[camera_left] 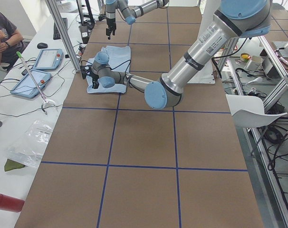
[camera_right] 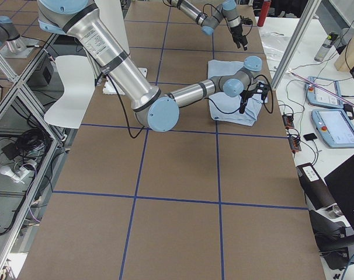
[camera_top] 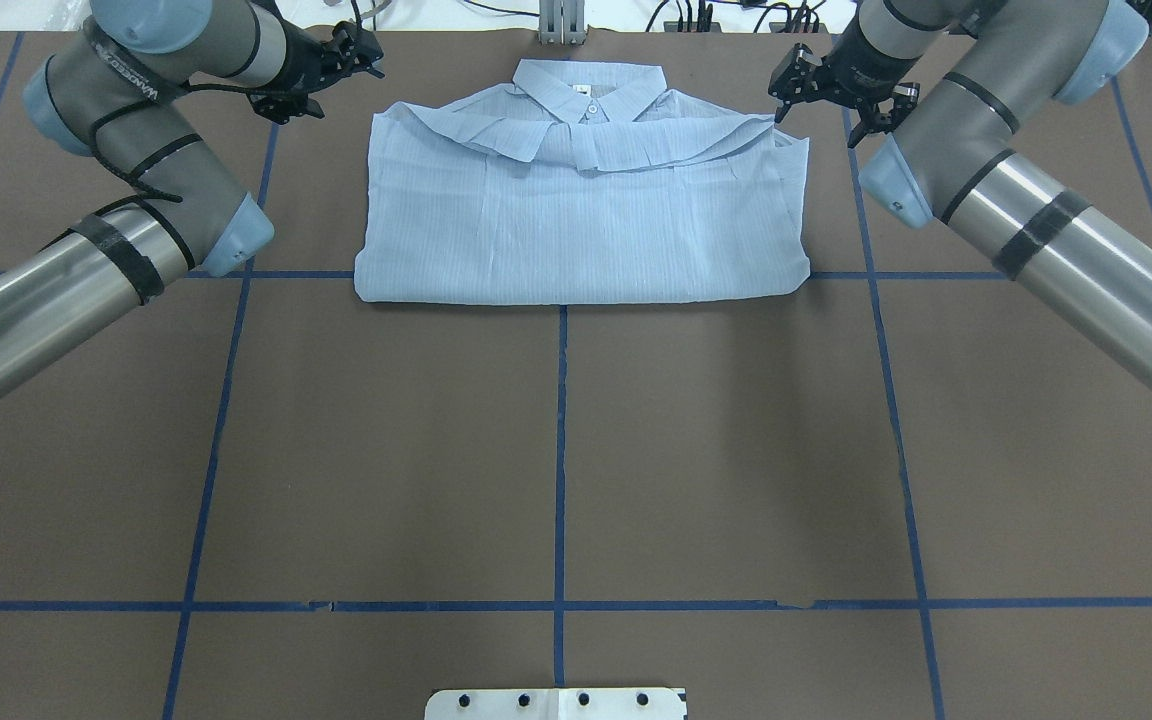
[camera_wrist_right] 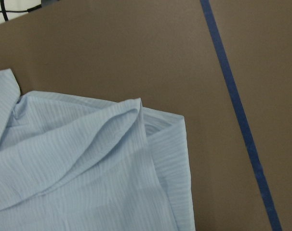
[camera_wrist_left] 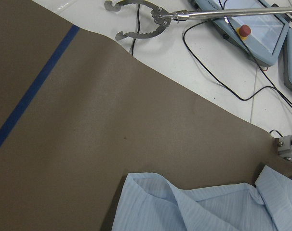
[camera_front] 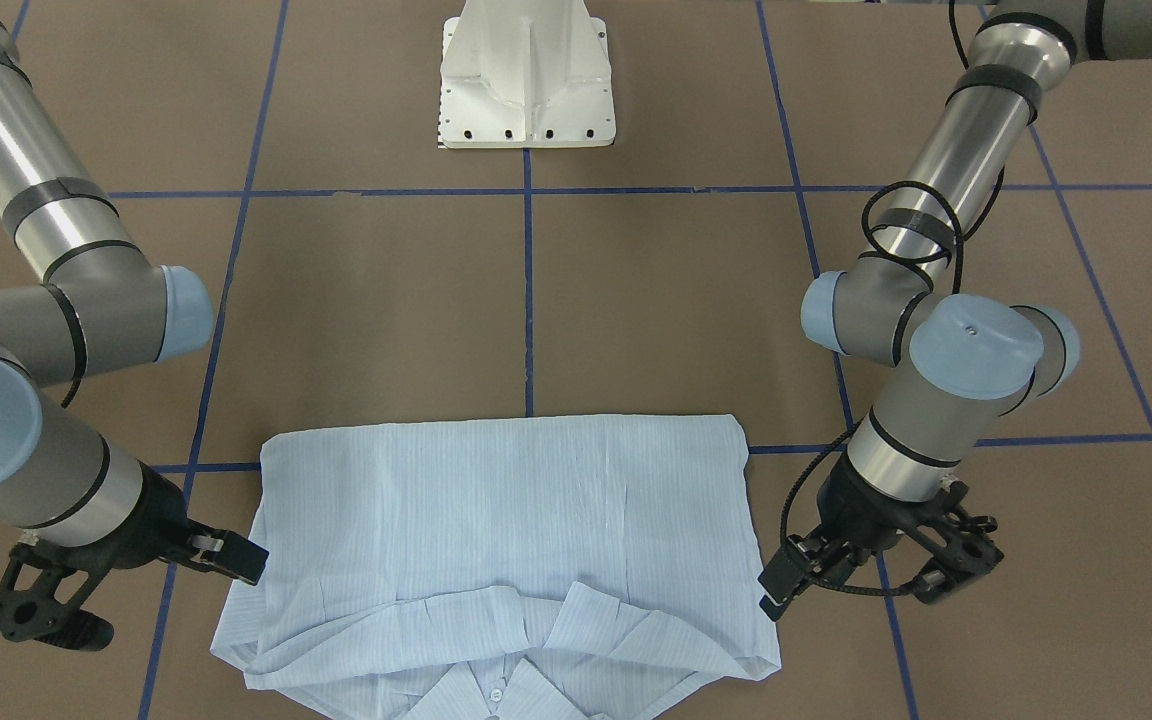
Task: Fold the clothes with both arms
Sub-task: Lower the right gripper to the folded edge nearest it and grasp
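The light-blue shirt (camera_top: 586, 210) is laid folded into a rectangle on the brown table (camera_top: 736, 450), at the side far from the robot's base, with the collar (camera_top: 591, 85) turned towards the far edge. The left gripper (camera_top: 328, 78) and the right gripper (camera_top: 824, 108) are held just beside the two collar-end corners. The fingers of both are spread, and nothing is pinched

Shirt (camera_top: 576, 220) pale light-blue, finely striped, with a small white button (camera_top: 592, 108) at the collar. Table (camera_top: 386, 450) flat brown, gridded with blue tape lines (camera_top: 560, 450). Left arm (camera_top: 26, 300) and right arm (camera_top: 1126, 290) silver-grey, light-blue caps, black bands. Pedestal (camera_front: 526, 80) white.
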